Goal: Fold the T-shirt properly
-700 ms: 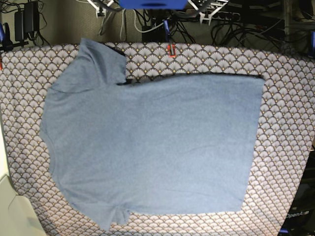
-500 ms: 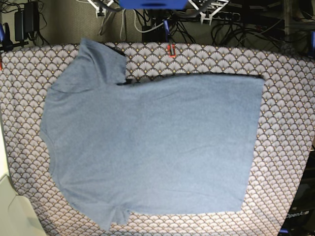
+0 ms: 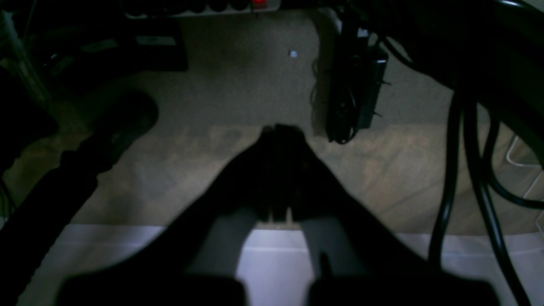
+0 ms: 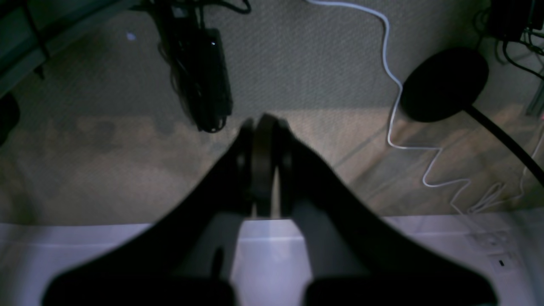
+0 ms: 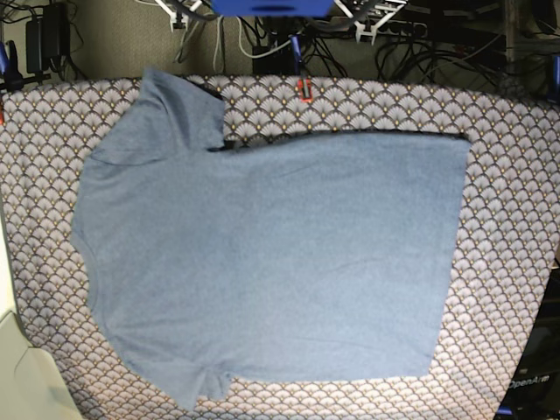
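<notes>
Slate-blue T-shirt (image 5: 271, 254) lies spread flat, plain side up, on the scallop-patterned tablecloth (image 5: 507, 175), collar edge toward the base view's left and hem toward its right. One sleeve points to the far edge of the table, the other to the near edge, where its tip is a little crumpled. Neither arm appears in the base view, and the shirt lies out of sight of both wrist cameras, so it is apart from both grippers.

Left gripper (image 3: 278, 131) has its fingers pressed together with nothing between them. Ahead of its tips lies a carpeted floor (image 3: 238, 85), with a black power brick (image 3: 355, 93) just ahead and to the right, and black cables (image 3: 463, 161) farther right.

Right gripper (image 4: 263, 123) is likewise closed and empty. Ahead of it and to the left sits a black adapter (image 4: 208, 80); a white cable (image 4: 393, 106) snakes across the floor to its right, beside a round black base (image 4: 444, 83).
</notes>
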